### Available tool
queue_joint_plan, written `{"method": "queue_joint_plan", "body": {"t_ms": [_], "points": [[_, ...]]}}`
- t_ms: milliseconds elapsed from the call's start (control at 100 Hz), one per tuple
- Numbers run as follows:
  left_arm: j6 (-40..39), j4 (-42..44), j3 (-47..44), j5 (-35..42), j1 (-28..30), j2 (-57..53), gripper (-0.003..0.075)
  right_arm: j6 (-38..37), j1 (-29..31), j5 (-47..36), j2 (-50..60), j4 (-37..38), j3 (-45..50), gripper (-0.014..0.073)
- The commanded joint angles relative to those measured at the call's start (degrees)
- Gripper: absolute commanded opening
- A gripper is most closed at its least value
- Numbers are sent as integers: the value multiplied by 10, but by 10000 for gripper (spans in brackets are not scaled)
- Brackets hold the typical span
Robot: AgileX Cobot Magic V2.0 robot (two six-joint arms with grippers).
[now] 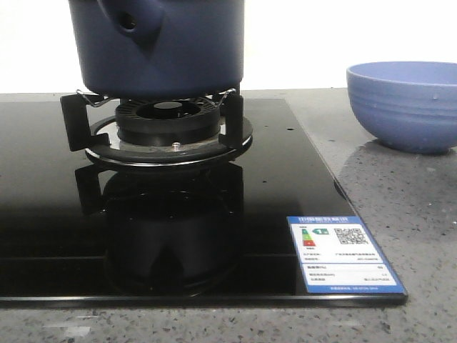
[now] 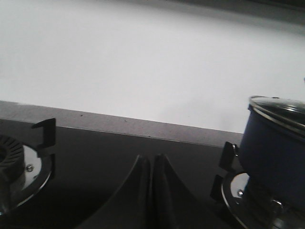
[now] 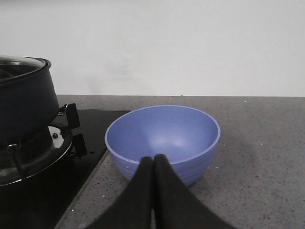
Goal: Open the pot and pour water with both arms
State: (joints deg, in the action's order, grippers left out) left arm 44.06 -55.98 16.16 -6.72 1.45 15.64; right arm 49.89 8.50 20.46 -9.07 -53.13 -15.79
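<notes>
Cooktop (image 1: 43,214): black glass, glossy, mirrors the burner and pot; takes up the left and middle of the scene, set into the counter.
Counter (image 1: 400,214): grey speckled stone, runs right of the glass and along its far edge.
Wall (image 3: 190,43): plain white, behind everything.
Pot (image 1: 161,46): dark navy, round, straight glossy sides, rounded bottom edge; sits on the burner at centre-far. Handle stub (image 1: 132,21) with a hole faces the near side. Glass lid (image 2: 281,106) with metal rim is on, seen in both wrist views.
Bowl (image 1: 403,103): lighter blue, ribbed outside, smooth inside; on the counter right of the pot, well apart from it, nothing seen inside.
Burner (image 1: 168,121): black ribbed ring on a shiny metal plate, black prongs under the pot.
Second burner (image 2: 19,157): left of the pot's, bare.
Label (image 1: 343,254): blue-framed white sticker, near right corner of the glass; coloured arrows, QR code, print too small to read.
Left gripper (image 2: 153,186): fingers pressed together, holding nothing, between the two burners.
Right gripper (image 3: 153,186): fingers pressed together, holding nothing, on the bowl's near side.
</notes>
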Motion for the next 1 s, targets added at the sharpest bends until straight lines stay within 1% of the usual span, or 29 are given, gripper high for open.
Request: {"method": "queue_joint_plan", "body": {"t_ms": [0, 10, 20, 40, 50, 80, 100, 280, 430, 540, 590, 990], "points": [[-289, 273, 15, 55, -3, 6, -20, 6, 2, -30, -5, -14, -15, -63], [-346, 314, 13, 67, -5, 6, -20, 6, 2, -30, -5, -14, -15, -63], [-363, 353, 12, 67, -5, 6, -20, 6, 2, -30, -5, -14, -15, -63], [-396, 388, 10, 78, -6, 6, -20, 6, 2, -30, -5, -14, -15, -63], [-424, 404, 8, 85, -8, 6, -20, 6, 2, -30, -5, -14, -15, -63], [-465, 466, 1, 100, -10, 6, -20, 6, 2, -30, -5, -14, -15, -63], [-480, 482, -5, 110, -12, 6, -20, 6, 2, -30, -5, -14, -15, -63], [-482, 488, -77, 122, -26, -42, -20, 6, 2, -30, -5, -14, -15, -63], [-482, 529, -142, 127, -45, -113, -20, 6, 2, -30, -5, -14, -15, -63], [-482, 520, -183, 129, -49, -155, -20, 6, 2, -30, -5, -14, -15, -63], [-482, 514, -181, 82, -47, -177, -20, 6, 2, -30, -5, -14, -15, -63], [-481, 513, -180, 89, -50, -175, -20, 6, 2, -30, -6, -14, -15, -63]]}}
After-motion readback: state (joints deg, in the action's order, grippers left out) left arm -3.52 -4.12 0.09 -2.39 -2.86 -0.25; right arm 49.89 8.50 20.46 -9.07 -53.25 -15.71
